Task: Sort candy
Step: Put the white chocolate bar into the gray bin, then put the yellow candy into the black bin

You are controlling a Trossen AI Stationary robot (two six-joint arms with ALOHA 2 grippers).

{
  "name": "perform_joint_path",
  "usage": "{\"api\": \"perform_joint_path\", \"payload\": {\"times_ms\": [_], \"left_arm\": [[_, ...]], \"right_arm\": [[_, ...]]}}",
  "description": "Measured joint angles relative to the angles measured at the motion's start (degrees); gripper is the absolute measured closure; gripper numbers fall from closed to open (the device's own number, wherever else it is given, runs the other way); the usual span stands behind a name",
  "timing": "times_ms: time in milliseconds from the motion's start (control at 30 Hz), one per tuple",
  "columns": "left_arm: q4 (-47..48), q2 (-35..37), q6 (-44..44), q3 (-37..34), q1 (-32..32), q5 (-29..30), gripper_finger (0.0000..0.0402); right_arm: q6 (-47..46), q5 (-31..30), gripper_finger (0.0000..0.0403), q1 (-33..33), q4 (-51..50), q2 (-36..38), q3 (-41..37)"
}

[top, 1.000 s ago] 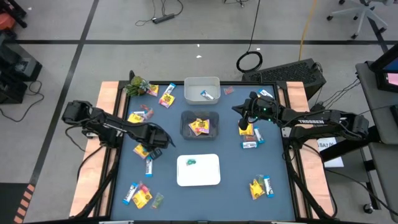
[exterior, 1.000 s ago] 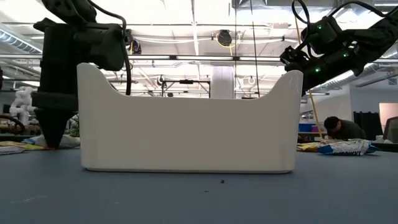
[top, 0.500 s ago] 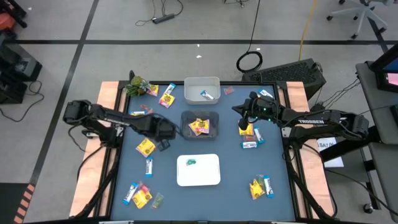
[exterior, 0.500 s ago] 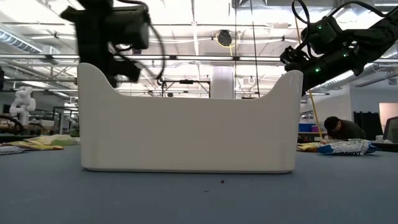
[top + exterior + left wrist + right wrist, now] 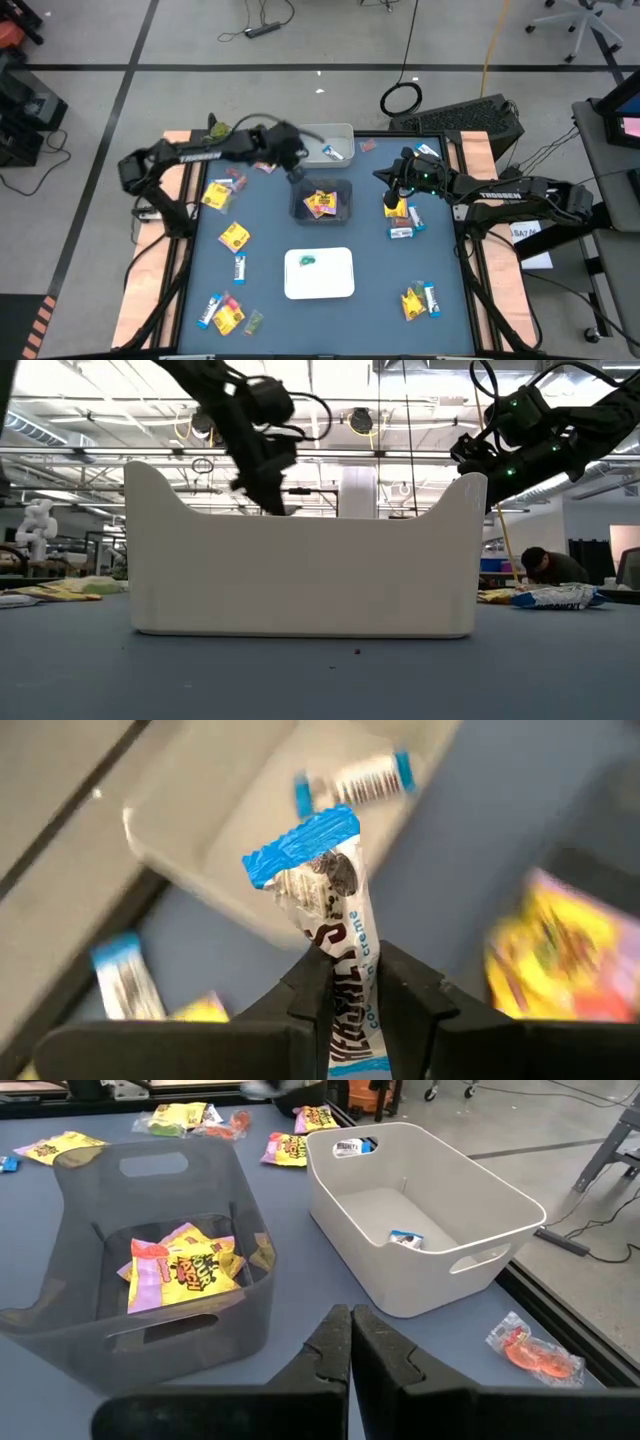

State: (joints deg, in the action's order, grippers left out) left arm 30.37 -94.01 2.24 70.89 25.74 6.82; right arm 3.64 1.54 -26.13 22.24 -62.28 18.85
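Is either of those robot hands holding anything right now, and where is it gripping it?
The left hand pinches a blue-and-white candy bar at its lower half, its blue end sticking up. The right hand is shut on nothing.

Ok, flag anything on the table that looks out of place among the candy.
One thing stands out: a green leafy plant-like object lies at the table's far left corner, beside scattered candy, and it isn't a sweet. The left end effector grips a blue-and-white bar near the white bin.

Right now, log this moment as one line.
left pincer: shut on blue-and-white narrow candy bar, near white plastic bin | right pincer: shut, idle
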Motion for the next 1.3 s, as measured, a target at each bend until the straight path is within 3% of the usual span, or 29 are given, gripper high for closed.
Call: {"api": "perform_joint_path", "payload": {"times_ms": [300,567,933,1167,1300], "left_arm": [[3.30,-14.84,-8.83,16.01,6.04,-2.85,0.0336],[7.83,-23.23,-9.12,23.18,8.90,-5.29,0.0336],[8.03,-24.55,-8.77,23.35,9.57,-5.29,0.0329],[7.94,-24.45,-9.58,23.35,9.55,-6.78,0.0270],[8.53,-22.41,-13.06,23.35,9.02,-3.14,0.0248]], "right_arm": [[0.00,0.01,0.0403,-0.01,0.21,0.00,0.00],[0.18,0.00,0.0403,-0.02,0.14,0.00,0.00],[0.22,0.00,0.0403,-0.02,-0.05,0.00,0.00],[0.20,0.00,0.0403,0.00,-0.13,0.00,0.00],[0.61,0.00,0.0403,-0.02,-0.33,0.00,0.00]]}}
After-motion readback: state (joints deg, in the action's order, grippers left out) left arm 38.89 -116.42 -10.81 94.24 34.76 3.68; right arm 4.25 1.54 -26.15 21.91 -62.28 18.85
